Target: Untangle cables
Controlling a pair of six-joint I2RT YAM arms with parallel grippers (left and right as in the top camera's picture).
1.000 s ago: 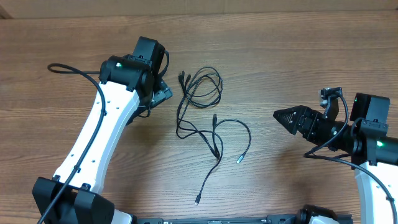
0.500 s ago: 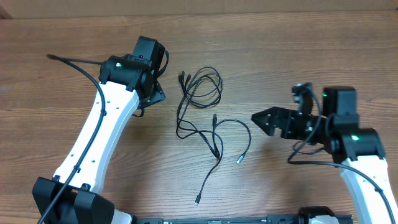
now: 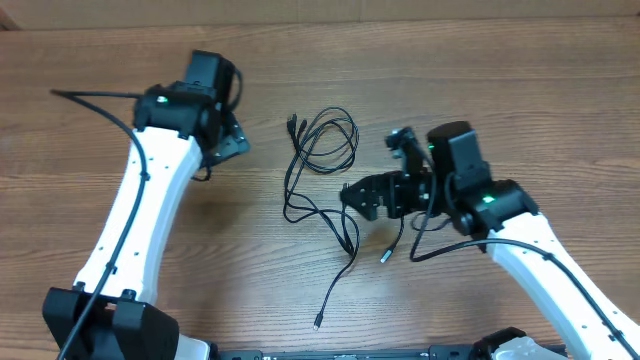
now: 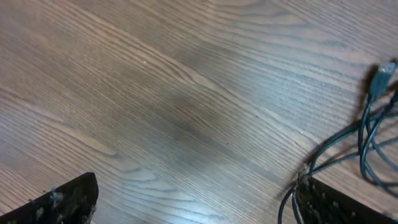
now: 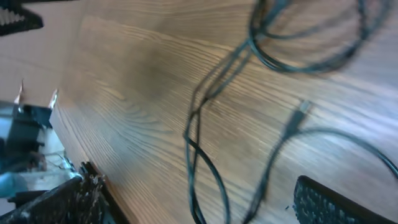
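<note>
Near end: small plug (image 3: pixel 318 323) on the tail of one cord, lying free on the table (image 3: pixel 520 100), closest to the arm bases.
Task thing: cables (image 3: pixel 346 238) mid-table between the two arms; crossed strands nearer, a doubled loop (image 3: pixel 354 138) farther off, two more plugs (image 3: pixel 292 123) at the loop's upper left.
Right arm: right pincer (image 3: pixel 352 198) with jaws spread wide and nothing in them, poised right over the crossed middle strands; contact not clear. Right wrist view blurred, yet shows cords and one plug (image 5: pixel 303 107) in the gap between the fingers (image 5: pixel 68 200).
Left arm: left pincer (image 3: pixel 236 140) likewise wide and empty, left of the loop and apart from it; left wrist view shows only the fringe of the cords (image 4: pixel 367 140) beside one finger (image 4: pixel 348 205).
Step in hand: by judgement, the reach for a first grasp; no strand separated yet.
Next move: calls for closing on a single strand near the crossing, not two together, then drawing it sideways while the other pincer pins or lifts the loop.
Risk: probably dragging the whole bunch along if the loop goes unheld.
Edges: far table edge (image 3: pixel 400 26) well beyond the loop; near edge hidden under the arm bases.
Open room: bare wood to the right of and beyond the cords, enough for laying strands out; less to the left, where the left arm lies across.
</note>
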